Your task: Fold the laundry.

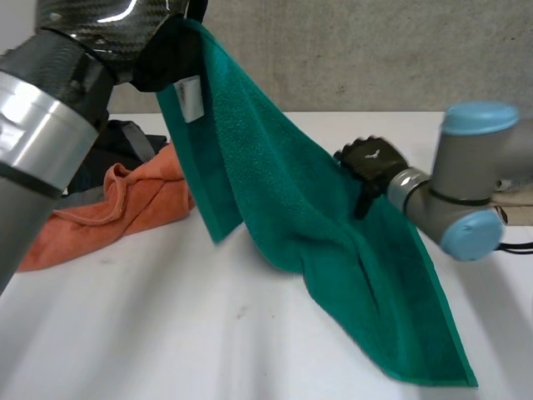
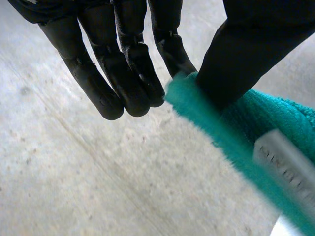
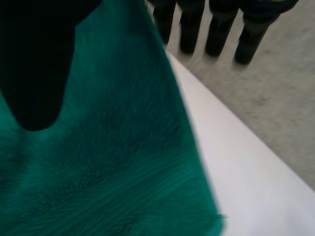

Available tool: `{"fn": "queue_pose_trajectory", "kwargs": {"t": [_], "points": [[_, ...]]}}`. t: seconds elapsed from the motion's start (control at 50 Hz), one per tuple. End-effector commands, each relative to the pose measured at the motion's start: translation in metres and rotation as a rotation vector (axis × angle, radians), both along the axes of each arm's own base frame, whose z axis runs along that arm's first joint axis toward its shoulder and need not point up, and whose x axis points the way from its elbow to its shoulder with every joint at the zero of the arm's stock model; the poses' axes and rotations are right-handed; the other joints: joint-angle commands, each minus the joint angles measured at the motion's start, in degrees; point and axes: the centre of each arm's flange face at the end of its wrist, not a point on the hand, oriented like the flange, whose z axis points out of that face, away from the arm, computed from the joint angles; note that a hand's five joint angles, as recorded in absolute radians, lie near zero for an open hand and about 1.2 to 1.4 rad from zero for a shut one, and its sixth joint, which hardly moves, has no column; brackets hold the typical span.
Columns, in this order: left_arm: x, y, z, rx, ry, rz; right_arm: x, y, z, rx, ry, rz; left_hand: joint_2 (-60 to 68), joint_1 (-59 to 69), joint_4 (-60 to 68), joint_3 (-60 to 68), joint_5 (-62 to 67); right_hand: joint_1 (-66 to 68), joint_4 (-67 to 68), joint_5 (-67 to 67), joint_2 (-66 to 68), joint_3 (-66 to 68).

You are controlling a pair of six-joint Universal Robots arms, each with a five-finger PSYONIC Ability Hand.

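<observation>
Up close, left robot hand point(image 2: 133, 64) pinches green towel point(image 1: 283, 192), right robot hand point(image 1: 372, 162) unclear

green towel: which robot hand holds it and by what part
The left robot hand pinches the green towel at its raised edge, beside the label. The right robot hand is at a side edge; grip cannot be told.

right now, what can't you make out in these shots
Dark garment: head view, mostly hidden behind the left arm and orange cloth.
White tag print: left wrist view, blurred.
Right hand hold on the green towel: head view, towel covers it.
</observation>
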Motion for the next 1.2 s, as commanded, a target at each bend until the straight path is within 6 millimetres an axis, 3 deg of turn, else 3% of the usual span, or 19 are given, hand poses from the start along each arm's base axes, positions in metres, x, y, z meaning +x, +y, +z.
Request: {"fn": "queue_pose_trajectory", "kwargs": {"t": [0.02, 0.08, 0.1, 0.16, 0.18, 0.24, 0.26, 0.32, 0.4, 0.44, 0.52, 0.56, 0.72, 0.84, 0.92, 0.98, 1.08, 1.14, 1.2], "points": [[0.015, -0.002, 0.007, -0.05, 0.035, 0.027, 0.005, -0.037, -0.015, -0.073, -0.012, -0.081, 11.4, 13.4, 11.8, 11.5, 13.4, 61.2, 62.6, 61.9, 62.7, 62.5], [0.022, -0.015, 0.008, -0.049, 0.039, 0.068, -0.006, -0.056, 0.008, -0.162, -0.034, -0.189, 11.4, 13.4, 11.8, 11.5, 13.4, 61.2, 62.6, 61.9, 62.7, 62.5], [0.027, -0.029, 0.006, -0.041, 0.035, 0.102, -0.012, -0.065, 0.03, -0.234, -0.054, -0.253, 11.4, 13.4, 11.8, 11.5, 13.4, 61.2, 62.6, 61.9, 62.7, 62.5], [0.033, -0.06, -0.007, -0.002, 0.023, 0.158, -0.018, -0.071, 0.071, -0.352, -0.103, -0.313, 11.4, 13.4, 11.8, 11.5, 13.4, 61.2, 62.6, 61.9, 62.7, 62.5], [0.036, -0.084, -0.017, 0.03, 0.01, 0.2, -0.019, -0.069, 0.101, -0.43, -0.138, -0.314, 11.4, 13.4, 11.8, 11.5, 13.4, 61.2, 62.6, 61.9, 62.7, 62.5], [0.04, -0.115, -0.019, 0.036, 0.023, 0.253, -0.019, -0.061, 0.147, -0.55, -0.188, -0.299, 11.4, 13.4, 11.8, 11.5, 13.4, 61.2, 62.6, 61.9, 62.7, 62.5], [0.038, -0.132, -0.014, 0.022, 0.043, 0.279, -0.02, -0.053, 0.173, -0.622, -0.216, -0.286, 11.4, 13.4, 11.8, 11.5, 13.4, 61.2, 62.6, 61.9, 62.7, 62.5], [0.036, -0.16, 0.003, -0.019, 0.092, 0.345, -0.028, -0.038, 0.218, -0.752, -0.26, -0.286, 11.4, 13.4, 11.8, 11.5, 13.4, 61.2, 62.6, 61.9, 62.7, 62.5], [0.033, -0.181, 0.015, -0.035, 0.12, 0.419, -0.043, -0.022, 0.246, -0.828, -0.262, -0.311, 11.4, 13.4, 11.8, 11.5, 13.4, 61.2, 62.6, 61.9, 62.7, 62.5], [0.035, -0.184, 0.019, -0.035, 0.132, 0.439, -0.052, -0.019, 0.247, -0.826, -0.246, -0.325, 11.4, 13.4, 11.8, 11.5, 13.4, 61.2, 62.6, 61.9, 62.7, 62.5], [0.044, -0.183, 0.016, 0.012, 0.14, 0.481, -0.073, -0.012, 0.233, -0.764, -0.194, -0.349, 11.4, 13.4, 11.8, 11.5, 13.4, 61.2, 62.6, 61.9, 62.7, 62.5], [0.048, -0.18, -0.004, 0.081, 0.114, 0.481, -0.081, -0.008, 0.214, -0.701, -0.158, -0.345, 11.4, 13.4, 11.8, 11.5, 13.4, 61.2, 62.6, 61.9, 62.7, 62.5], [0.052, -0.134, -0.104, 0.332, -0.011, 0.385, -0.092, 0.025, 0.093, -0.322, -0.066, -0.224, 11.4, 13.4, 11.8, 11.5, 13.4, 61.2, 62.6, 61.9, 62.7, 62.5], [0.055, -0.111, -0.183, 0.454, -0.086, 0.356, -0.098, 0.035, 0.003, -0.117, -0.027, -0.18, 11.4, 13.4, 11.8, 11.5, 13.4, 61.2, 62.6, 61.9, 62.7, 62.5], [0.06, -0.112, -0.205, 0.459, -0.122, 0.373, -0.104, 0.029, -0.028, -0.048, -0.01, -0.215, 11.4, 13.4, 11.8, 11.5, 13.4, 61.2, 62.6, 61.9, 62.7, 62.5], [0.061, -0.111, -0.212, 0.471, -0.143, 0.378, -0.109, 0.022, -0.035, -0.028, 0.0, -0.245, 11.4, 13.4, 11.8, 11.5, 13.4, 55.6, 57.1, 56.4, 57.1, 57.0], [0.064, -0.11, -0.213, 0.491, -0.156, 0.389, -0.127, 0.007, -0.034, 0.049, 0.002, -0.371, 11.4, 13.4, 11.8, 11.5, 13.4, 26.5, 28.0, 27.3, 28.0, 27.9], [0.067, -0.11, -0.213, 0.504, -0.163, 0.395, -0.138, 0.004, -0.028, 0.1, -0.013, -0.445, 11.4, 13.4, 11.8, 11.5, 13.4, 26.3, 27.8, 27.1, 27.8, 27.7], [0.068, -0.107, -0.213, 0.518, -0.167, 0.396, -0.144, 0.006, -0.024, 0.175, -0.044, -0.497, 11.4, 13.4, 11.8, 11.5, 13.4, 52.6, 54.1, 53.4, 54.1, 54.0]]}}
